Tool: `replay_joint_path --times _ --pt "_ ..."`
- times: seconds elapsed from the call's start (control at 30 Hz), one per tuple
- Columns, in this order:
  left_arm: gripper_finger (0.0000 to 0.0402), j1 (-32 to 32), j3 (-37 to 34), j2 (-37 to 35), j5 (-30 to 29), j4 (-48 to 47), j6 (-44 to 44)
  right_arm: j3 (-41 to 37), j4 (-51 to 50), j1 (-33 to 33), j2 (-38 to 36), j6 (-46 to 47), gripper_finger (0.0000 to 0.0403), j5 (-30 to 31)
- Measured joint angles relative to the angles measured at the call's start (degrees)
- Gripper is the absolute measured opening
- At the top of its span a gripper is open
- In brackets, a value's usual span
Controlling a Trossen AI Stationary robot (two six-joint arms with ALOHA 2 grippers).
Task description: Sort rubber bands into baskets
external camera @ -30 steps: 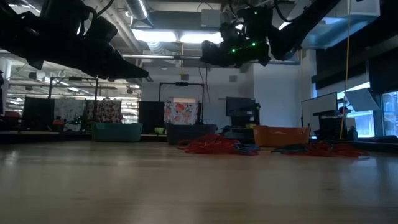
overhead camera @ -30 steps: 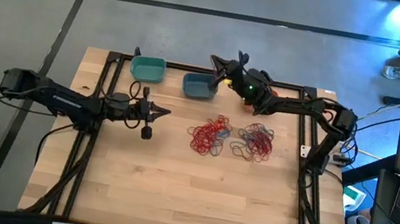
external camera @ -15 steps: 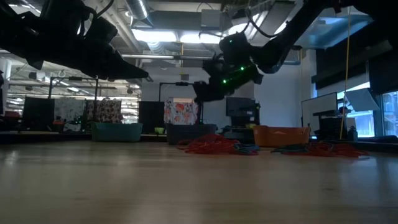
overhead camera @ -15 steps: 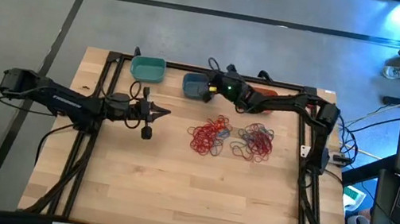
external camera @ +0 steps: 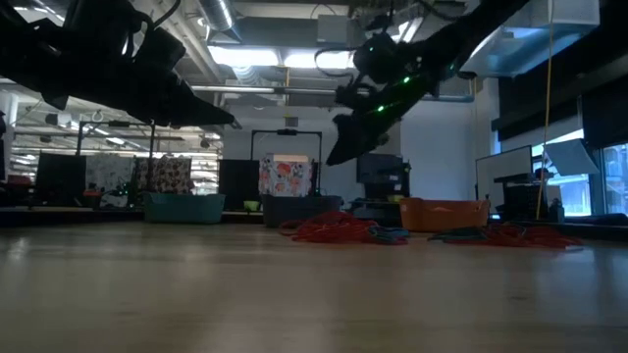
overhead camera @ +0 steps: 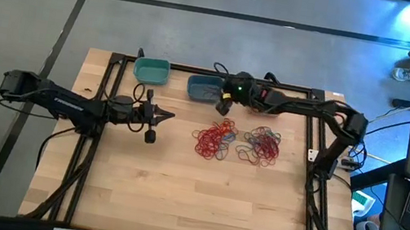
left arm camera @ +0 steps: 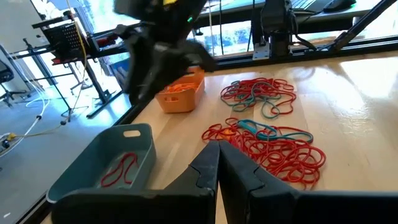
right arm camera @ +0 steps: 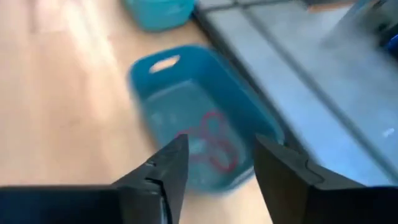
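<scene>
Two heaps of rubber bands, mostly red, lie mid-table [overhead camera: 215, 139] [overhead camera: 260, 146]; the left wrist view shows them too [left arm camera: 267, 146] [left arm camera: 261, 96]. The teal basket [overhead camera: 151, 70] and slate blue basket [overhead camera: 202, 88] stand at the far edge, and the orange basket [left arm camera: 180, 93] stands to their right. My right gripper [right arm camera: 217, 168] hangs open above the slate blue basket [right arm camera: 205, 118], fingers slanting down, and touches nothing. A red rubber band [right arm camera: 214, 146] lies on that basket's floor. My left gripper [left arm camera: 217, 165] is shut and empty, hovering left of the heaps [overhead camera: 170, 115].
Black frame rails [overhead camera: 110, 92] run along the table's left, far and right edges. The near half of the wooden table [overhead camera: 191, 204] is bare. My right arm [overhead camera: 305, 108] reaches along the far edge, over the orange basket. A small black part [overhead camera: 150, 135] hangs below my left gripper.
My right gripper has come down over the slate blue basket and a little toward the table's near edge. Its fingers have tipped from about level to slanting downward.
</scene>
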Motion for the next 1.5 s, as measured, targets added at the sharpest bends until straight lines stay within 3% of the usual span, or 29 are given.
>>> replay_joint_path --times 0.13,0.23,0.47,0.73,0.87,1.17,1.33,1.5 --pt "0.0005 0.0 0.0 0.0 0.0 0.1 -0.1 0.0 -6.6 3.4 -1.0 0.2 0.019 -9.2" --pt "0.0005 0.0 0.0 0.0 0.0 0.2 -0.2 0.0 -6.6 7.1 0.3 0.2 0.019 -11.9" --pt "0.0005 0.0 0.0 0.0 0.0 0.3 -0.3 0.0 -4.6 13.3 5.9 -1.7 0.0191 -7.6" --pt "0.0005 0.0 0.0 0.0 0.0 0.3 -0.3 -0.1 -4.9 13.5 9.5 -1.4 0.0186 -5.8" --pt "0.0005 0.0 0.0 0.0 0.0 0.3 -0.2 -0.1 -3.8 13.4 9.5 -1.4 0.0149 -3.6" --pt "0.0005 0.0 0.0 0.0 0.0 0.3 -0.2 0.0 -6.4 13.4 9.5 -1.1 0.004 -7.0" --pt "0.0005 0.0 0.0 0.0 0.0 0.3 -0.2 0.0 -6.4 13.4 9.5 -1.3 0.0007 -4.4" --pt "0.0005 0.0 0.0 0.0 0.0 0.3 -0.2 -0.1 -4.7 14.8 9.2 -2.3 0.0007 -0.4"
